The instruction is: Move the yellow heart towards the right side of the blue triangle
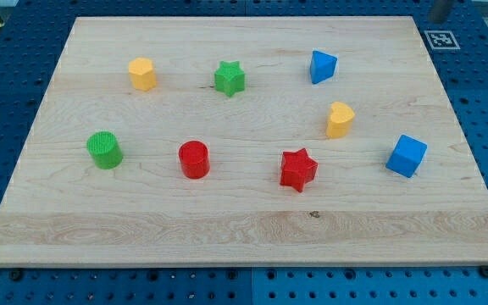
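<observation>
On desk (244,229), your yellow heart (340,119) sits below-right of blue triangle (322,66), apart. My tip partly visible at top right, off the board; hand state: holding nothing. Risk: off-centre push spins heart into blue cube (407,156).

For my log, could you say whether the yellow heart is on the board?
On: the yellow heart rests on the wooden board.

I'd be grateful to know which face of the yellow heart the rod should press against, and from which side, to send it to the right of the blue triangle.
Press on the yellow heart's lower face, coming from the view's bottom and slightly from its left. The blue triangle sits above it, a little left, so a mostly upward push should land it on the triangle's right. The red star lies below-left, so approach past its right. My tip is partly visible at the view's top right.
</observation>
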Action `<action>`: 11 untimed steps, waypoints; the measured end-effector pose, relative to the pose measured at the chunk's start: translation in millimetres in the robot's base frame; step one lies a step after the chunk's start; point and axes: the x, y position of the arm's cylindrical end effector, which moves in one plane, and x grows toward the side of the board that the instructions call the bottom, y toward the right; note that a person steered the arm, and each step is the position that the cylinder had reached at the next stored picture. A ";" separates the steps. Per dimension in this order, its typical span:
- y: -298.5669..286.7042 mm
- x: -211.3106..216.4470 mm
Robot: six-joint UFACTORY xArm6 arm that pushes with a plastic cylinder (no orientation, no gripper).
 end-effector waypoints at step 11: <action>-227.5 203.6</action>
